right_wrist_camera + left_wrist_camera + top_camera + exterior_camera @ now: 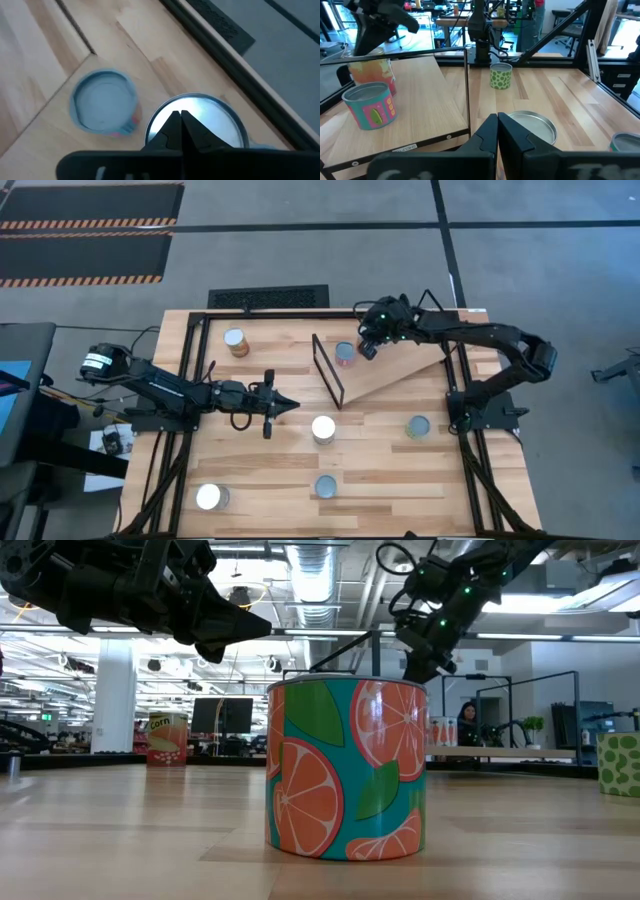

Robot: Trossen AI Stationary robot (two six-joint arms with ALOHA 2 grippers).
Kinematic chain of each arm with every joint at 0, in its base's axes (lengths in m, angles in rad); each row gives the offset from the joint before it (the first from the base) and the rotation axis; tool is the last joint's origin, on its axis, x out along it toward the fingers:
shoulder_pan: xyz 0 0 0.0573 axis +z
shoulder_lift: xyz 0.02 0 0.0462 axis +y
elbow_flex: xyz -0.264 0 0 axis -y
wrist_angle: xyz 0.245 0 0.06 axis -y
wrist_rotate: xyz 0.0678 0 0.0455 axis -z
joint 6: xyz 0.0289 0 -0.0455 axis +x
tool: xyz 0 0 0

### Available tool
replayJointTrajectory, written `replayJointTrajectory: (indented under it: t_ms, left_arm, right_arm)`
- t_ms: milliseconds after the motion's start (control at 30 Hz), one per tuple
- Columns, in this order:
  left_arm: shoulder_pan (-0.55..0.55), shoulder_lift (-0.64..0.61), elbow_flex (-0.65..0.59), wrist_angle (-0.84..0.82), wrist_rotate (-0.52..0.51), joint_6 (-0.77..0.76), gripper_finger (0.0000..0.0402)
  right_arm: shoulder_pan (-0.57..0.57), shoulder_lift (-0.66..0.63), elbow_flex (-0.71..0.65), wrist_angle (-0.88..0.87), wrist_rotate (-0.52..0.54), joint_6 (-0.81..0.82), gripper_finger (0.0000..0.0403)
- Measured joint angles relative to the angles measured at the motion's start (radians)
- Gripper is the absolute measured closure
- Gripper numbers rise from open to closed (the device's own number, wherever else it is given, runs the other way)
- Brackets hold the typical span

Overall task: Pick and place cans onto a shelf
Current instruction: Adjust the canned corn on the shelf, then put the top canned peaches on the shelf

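Both arms extended inward, fingers closed.
Left gripper (285, 404) is held raised mid-table; right gripper (366, 348) is angled downward.

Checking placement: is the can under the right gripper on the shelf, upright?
Yes, upright on the shelf: the can shows its round top, and the shut right gripper hovers beside it.

Closed jaws above silver-topped can (200, 117)

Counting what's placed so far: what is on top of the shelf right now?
Two cans stand on the shelf: a blue-topped one and a silver-topped one under the right gripper, whose arm hides it from above.
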Motion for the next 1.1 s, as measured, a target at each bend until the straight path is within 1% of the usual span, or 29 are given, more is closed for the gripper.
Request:
replayJointTrajectory:
  t_ms: [133,567,733,967,1100]
  left_arm:
    - [0.000,0.000,0.000,-0.001,0.000,0.000,0.0401]
    - [0.000,0.000,0.000,0.000,0.000,-0.004,0.0401]
    - [0.000,0.000,0.000,0.000,0.000,-0.004,0.0401]
    - [0.000,0.000,0.000,0.000,0.000,-0.003,0.0401]
    - [0.000,0.000,0.000,0.001,0.000,0.001,0.0401]
  right_arm:
    - [0.001,0.013,0.001,0.019,-0.024,0.002,0.0396]
    - [0.003,-0.004,0.000,0.007,-0.024,0.005,0.0396]
    - [0.003,-0.003,0.003,0.006,-0.023,-0.008,0.0381]
    - [0.018,-0.002,0.103,-0.007,-0.023,-0.050,0.0348]
    - [0.067,-0.045,0.177,-0.065,-0.015,-0.120,0.0351]
